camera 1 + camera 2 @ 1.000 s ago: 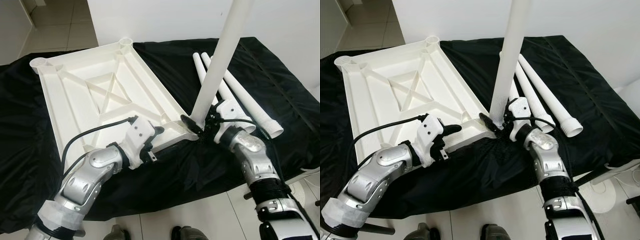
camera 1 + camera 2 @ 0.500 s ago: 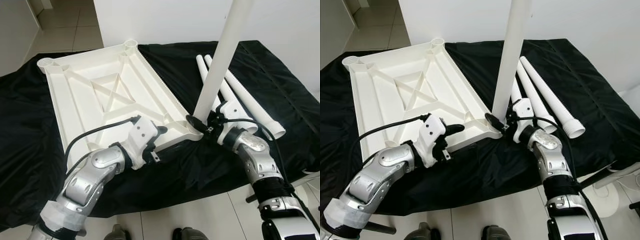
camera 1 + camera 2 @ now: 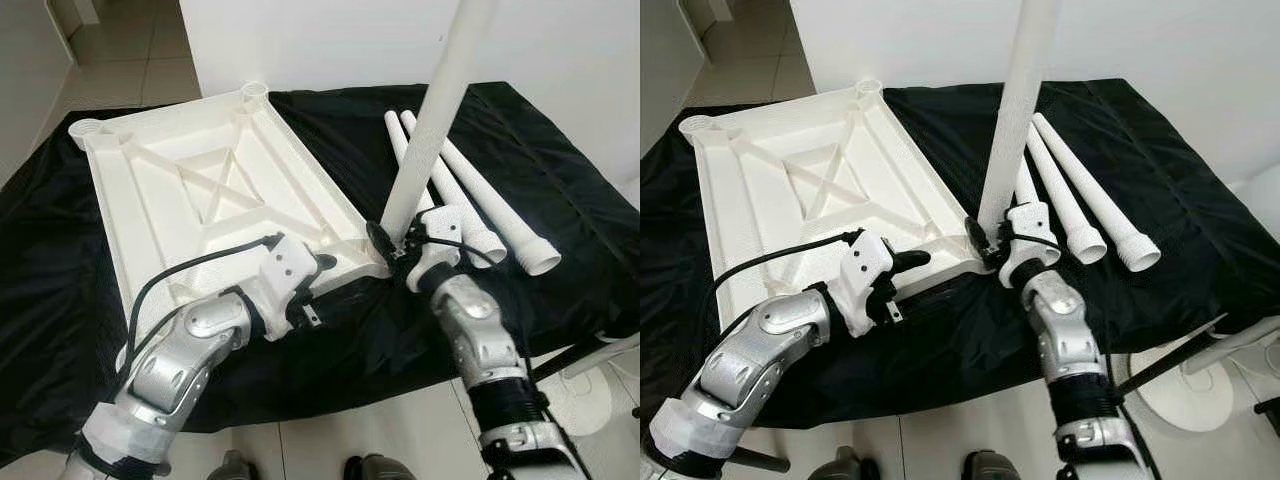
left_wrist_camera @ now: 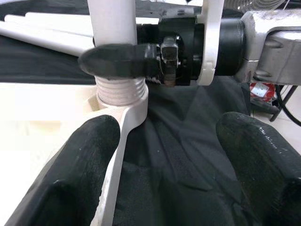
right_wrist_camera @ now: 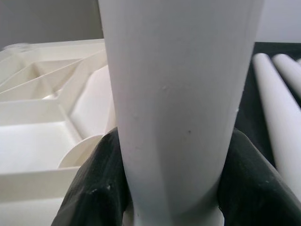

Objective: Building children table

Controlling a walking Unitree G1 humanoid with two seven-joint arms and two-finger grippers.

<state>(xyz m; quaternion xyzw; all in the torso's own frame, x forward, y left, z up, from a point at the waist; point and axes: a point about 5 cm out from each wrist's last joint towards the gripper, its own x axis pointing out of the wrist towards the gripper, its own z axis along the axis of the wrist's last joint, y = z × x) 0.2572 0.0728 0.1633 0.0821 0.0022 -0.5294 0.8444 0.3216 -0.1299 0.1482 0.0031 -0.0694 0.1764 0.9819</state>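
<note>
1. The white tabletop (image 3: 210, 190) lies underside up on the black cloth (image 3: 520, 150), toward the cloth's left side.
2. The right gripper (image 3: 385, 240) is clenched around the base of the upright leg (image 3: 430, 130), which stands in the socket (image 4: 123, 98) at the tabletop's near right corner. The left wrist view shows thread exposed above the socket, so by judgement the leg is not fully seated.
3. Compared with one second ago, the right forearm has swung in toward the centre and the wrist has rotated. The leg stays upright. This suggests one screwing turn is being completed.
4. The left gripper (image 3: 325, 265), fingers apart, grips nothing and rests at the tabletop's near edge beside that corner.
5. Three spare legs (image 3: 470, 195) lie side by side near the cloth's right edge.
</note>
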